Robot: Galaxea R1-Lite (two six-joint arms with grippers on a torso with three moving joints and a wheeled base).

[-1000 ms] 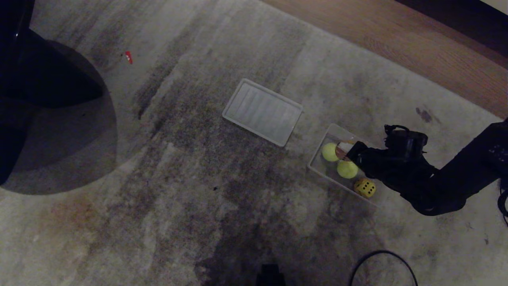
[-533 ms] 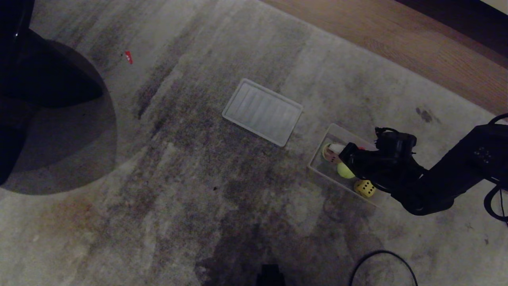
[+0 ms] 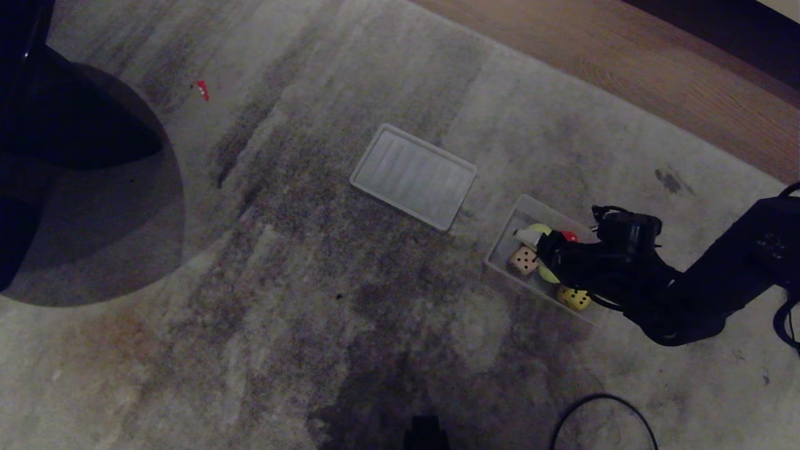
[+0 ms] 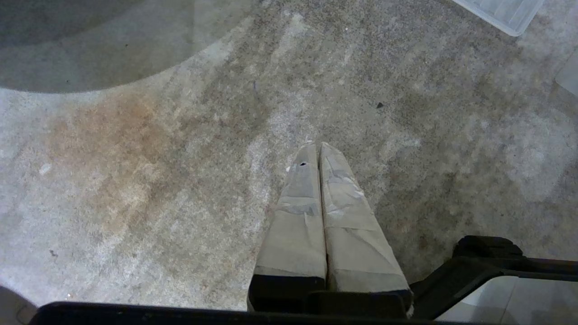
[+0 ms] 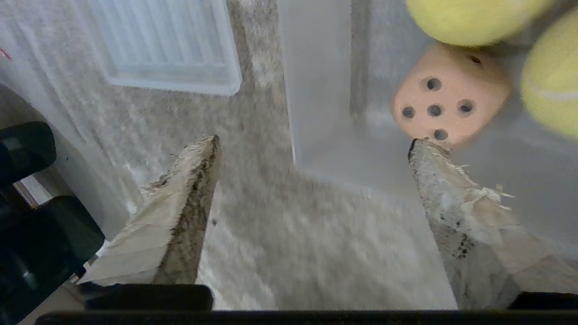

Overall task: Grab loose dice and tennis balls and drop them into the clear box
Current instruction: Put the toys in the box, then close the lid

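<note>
Dice and tennis balls sit together in the clear box (image 3: 507, 232), which stands on the carpet (image 3: 300, 262) at right of centre in the head view. Inside, the tan die (image 3: 524, 259) lies loose at the box's left end with a five-pip face up, free of any grip; a tennis ball (image 3: 539, 230) shows beside it, a second tennis ball (image 5: 548, 99) is at the right edge of the right wrist view, the red die (image 3: 569, 236) peeks out behind the arm and the yellow die (image 3: 574, 298) rests at the lower end. No dark green die can be made out.

Over the box hangs the right gripper (image 5: 311, 149), its taped fingers (image 5: 189, 180) spread wide and holding nothing; one fingertip stands over the carpet outside the box wall, the other just beside the tan die. That spread, with the die lying free below, reads as a release made above the box so the piece falls in.

Up and left of the box lies the flat ribbed lid (image 3: 414, 175), set apart, likely to keep the opening free. The left gripper (image 4: 319, 151) hangs over bare carpet, fingers pressed together, idle.

No brand, label or writing is legible; a small red scrap (image 3: 202, 89) lies at upper left.
</note>
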